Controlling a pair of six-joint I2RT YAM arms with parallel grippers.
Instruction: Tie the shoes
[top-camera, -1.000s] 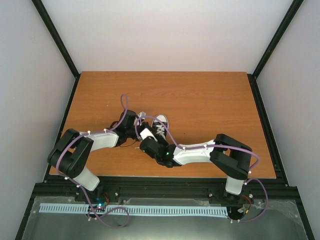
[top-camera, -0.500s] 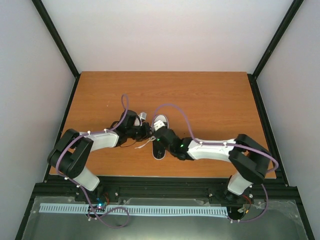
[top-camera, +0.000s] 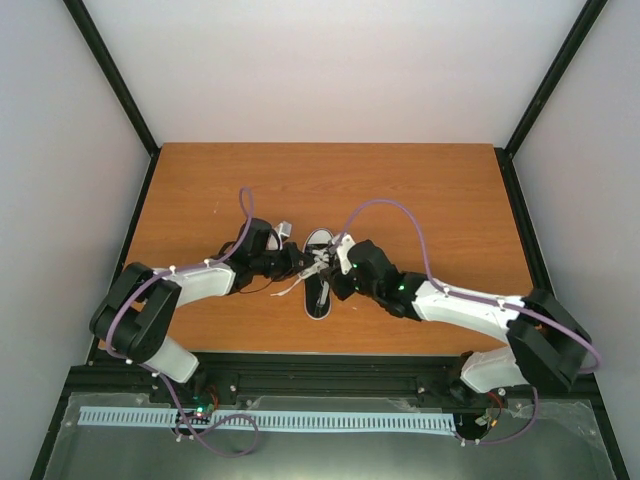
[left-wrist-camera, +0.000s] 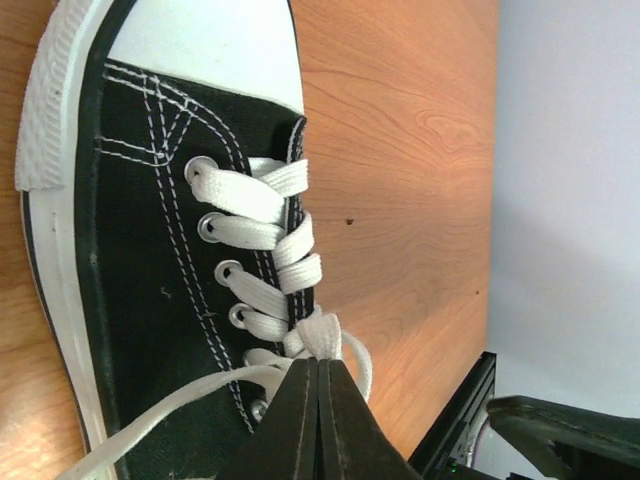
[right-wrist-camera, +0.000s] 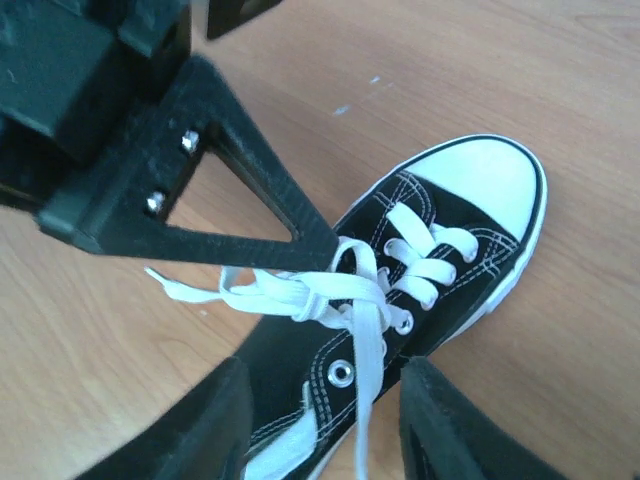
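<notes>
Left gripper (left-wrist-camera: 318, 368), in from 9 o'clock, pinches the crossed laces (left-wrist-camera: 320, 335) on the sneaker (left-wrist-camera: 150, 250); right gripper (right-wrist-camera: 325, 385), from 4 o'clock, hovers empty, jaws apart. No bow yet; looping and knotting apparently left.

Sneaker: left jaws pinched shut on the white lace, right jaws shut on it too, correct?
No. The left jaws are pinched shut on the white lace of the sneaker, but the right jaws stand open astride it; the right wrist view shows this.

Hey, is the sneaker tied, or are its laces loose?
Untied. The laces trail loose across the sneaker with no bow; the left end effector is shut, pinching them.
</notes>
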